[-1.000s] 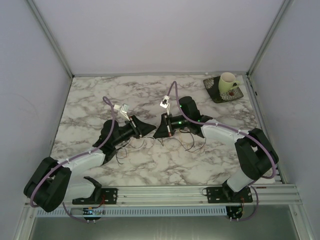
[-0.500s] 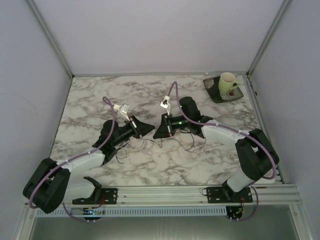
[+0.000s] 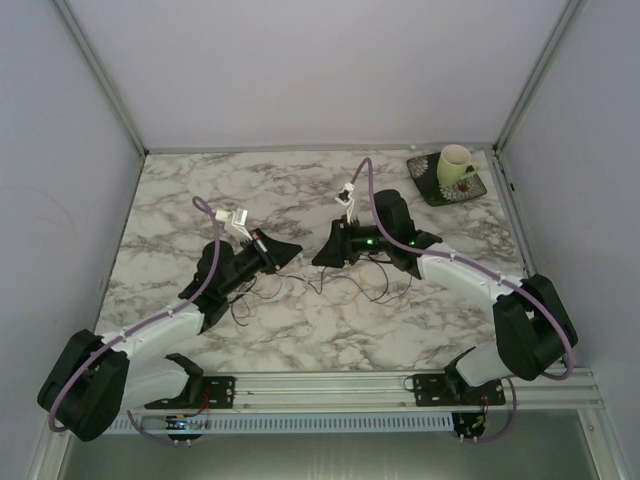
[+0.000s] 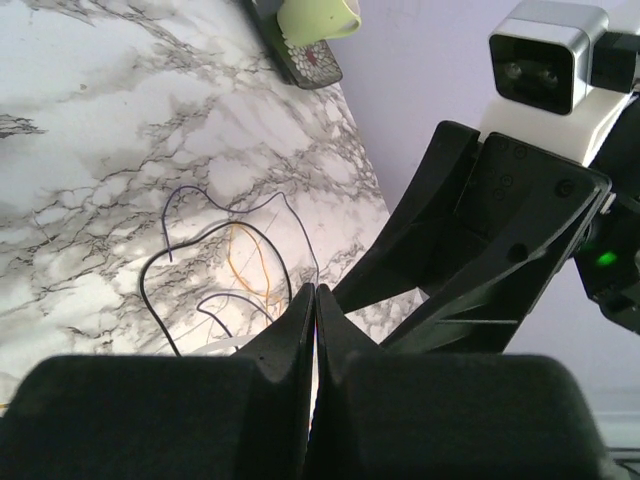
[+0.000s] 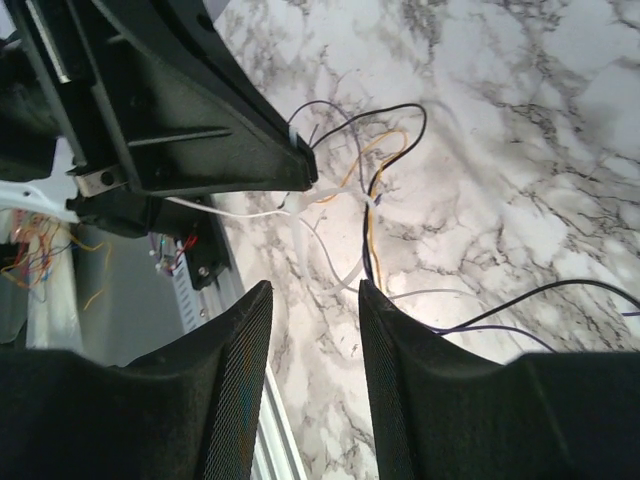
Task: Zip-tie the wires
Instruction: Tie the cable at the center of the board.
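Showing the left gripper [image 4: 315, 292] with its two fingers pressed flat together (whether anything thin is pinched between them cannot be told) and the right gripper [image 5: 315, 290] with its fingers parted and nothing between them. The two tips point at each other, near but apart, above the marble table [image 3: 180, 190]. The wires [image 3: 355, 285] lie in loose curls on the table beneath and just beside the tips. A mug [image 3: 456, 162] stands in the far right corner
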Tool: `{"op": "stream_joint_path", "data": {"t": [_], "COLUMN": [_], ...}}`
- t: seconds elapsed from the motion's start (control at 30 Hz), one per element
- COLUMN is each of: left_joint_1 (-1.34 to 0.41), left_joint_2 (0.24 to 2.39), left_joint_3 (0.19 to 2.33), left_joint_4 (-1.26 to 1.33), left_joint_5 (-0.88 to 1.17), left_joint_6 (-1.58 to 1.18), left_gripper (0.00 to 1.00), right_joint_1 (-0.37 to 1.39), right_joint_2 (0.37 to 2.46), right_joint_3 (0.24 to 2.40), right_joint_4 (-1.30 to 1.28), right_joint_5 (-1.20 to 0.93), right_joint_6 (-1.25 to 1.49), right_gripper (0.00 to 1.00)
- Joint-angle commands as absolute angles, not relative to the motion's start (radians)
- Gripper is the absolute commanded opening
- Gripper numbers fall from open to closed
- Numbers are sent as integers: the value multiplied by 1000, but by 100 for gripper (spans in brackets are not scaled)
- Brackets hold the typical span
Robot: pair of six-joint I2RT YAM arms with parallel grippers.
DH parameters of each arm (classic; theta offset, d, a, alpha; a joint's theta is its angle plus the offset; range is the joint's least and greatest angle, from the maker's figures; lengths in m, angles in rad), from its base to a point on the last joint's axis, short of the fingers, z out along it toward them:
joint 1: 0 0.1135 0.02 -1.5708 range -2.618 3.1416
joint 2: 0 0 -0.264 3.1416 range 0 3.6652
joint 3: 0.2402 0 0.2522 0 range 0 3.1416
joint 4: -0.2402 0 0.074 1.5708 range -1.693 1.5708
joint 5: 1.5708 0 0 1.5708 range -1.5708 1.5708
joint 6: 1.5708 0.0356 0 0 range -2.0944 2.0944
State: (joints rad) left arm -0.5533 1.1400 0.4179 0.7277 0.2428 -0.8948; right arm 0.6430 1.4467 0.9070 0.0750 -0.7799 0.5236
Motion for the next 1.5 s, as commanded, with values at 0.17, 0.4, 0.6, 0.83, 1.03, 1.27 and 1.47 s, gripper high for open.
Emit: {"op": "stream_joint_path", "data": {"t": [0.17,0.4,0.6,0.83,1.03,1.27,1.47], "left_joint_1": [-578,-592,-596,-607,-610,-611,-611], "left_joint_2": [1110,1120,1130,1138,1143,1156,1171], "left_joint_3": [438,442,439,439,444,450,451], "left_joint_4": [687,687,692,694,662,620,620], "left_joint_5": [142,130,124,111,98,83,82], "left_joint_6": [-969,-982,-996,-1009,-1013,-1030,-1043], "left_gripper": [0,0,0,0,0,0,0], "right_joint_1": [711,751,766,788,800,813,822], "right_joint_2": [1448,1495,1528,1538,1523,1495,1486], "right_joint_3": [982,1012,1035,1043,1038,1015,1008], "right_joint_4": [92,111,107,130,154,179,199], "right_joint_5": [-571,-537,-508,-478,-452,-407,-385], "right_joint_6": [498,493,473,465,462,450,441], "right_gripper": [44,45,45,34,29,28,23]}}
